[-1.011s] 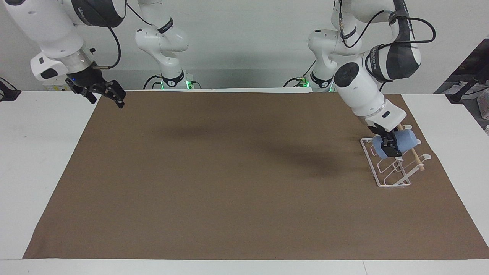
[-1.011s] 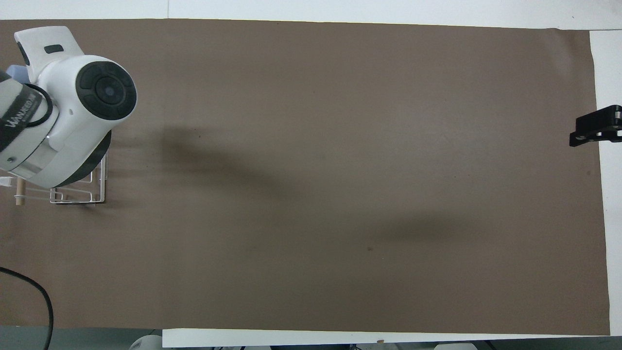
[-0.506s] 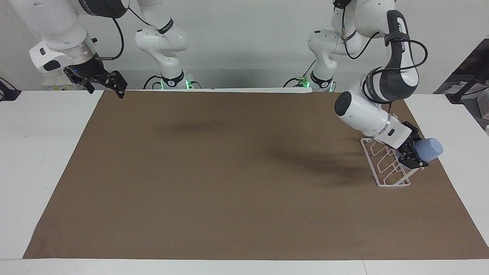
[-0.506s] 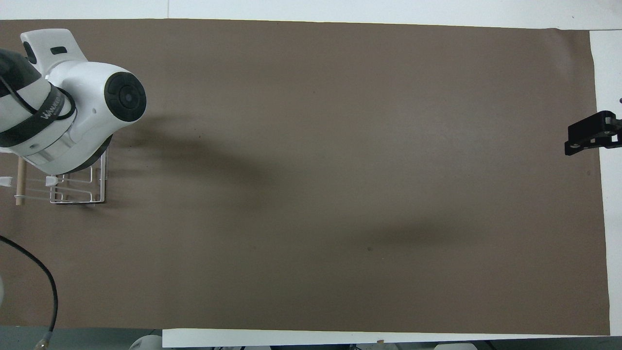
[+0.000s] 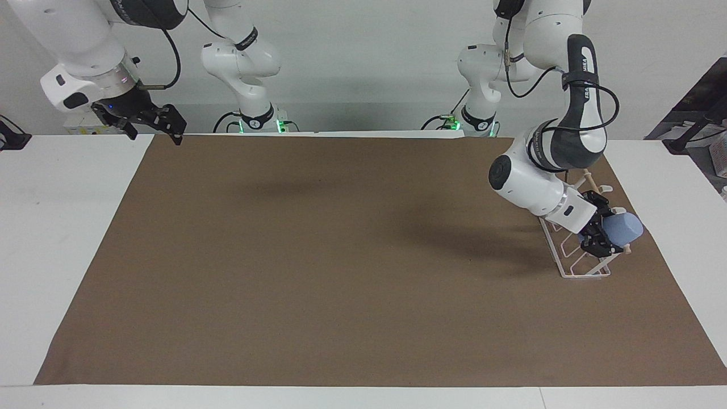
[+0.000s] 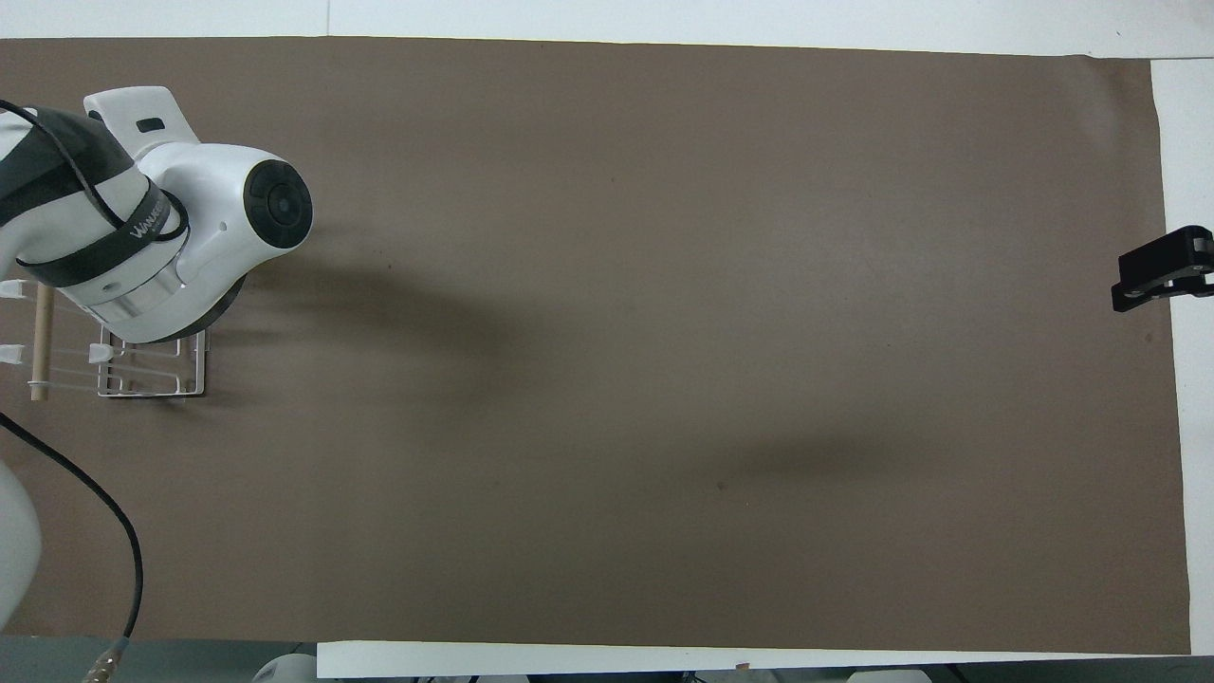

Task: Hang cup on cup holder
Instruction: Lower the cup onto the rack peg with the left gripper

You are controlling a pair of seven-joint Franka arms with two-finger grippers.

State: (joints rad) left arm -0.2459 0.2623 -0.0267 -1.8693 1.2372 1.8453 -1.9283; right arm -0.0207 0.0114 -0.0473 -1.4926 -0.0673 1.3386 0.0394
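My left gripper (image 5: 601,237) is shut around the body of the light-blue cup (image 5: 624,228), holding it tilted on its side. The cup is over the wooden dowel (image 5: 592,184) side of the white wire cup holder (image 5: 572,262), close to the prongs at the end farther from the robots. The frames do not settle whether cup and rack touch. In the overhead view the left arm hides the cup and the gripper; only part of the cup holder (image 6: 154,378) and its dowel (image 6: 41,334) show. My right gripper (image 5: 154,121) waits open and holds nothing, raised over the middle of the mat's edge at the right arm's end (image 6: 1163,278).
A brown mat (image 5: 318,272) covers most of the white table (image 5: 62,227). The cup holder stands on the mat toward the left arm's end, near the mat's edge. A black cable (image 6: 104,512) hangs by the left arm.
The left arm has swung the cup from over the rack's nearer part out toward the dowel and lower, along the rack away from the robots. The right gripper has risen and drawn back a little.
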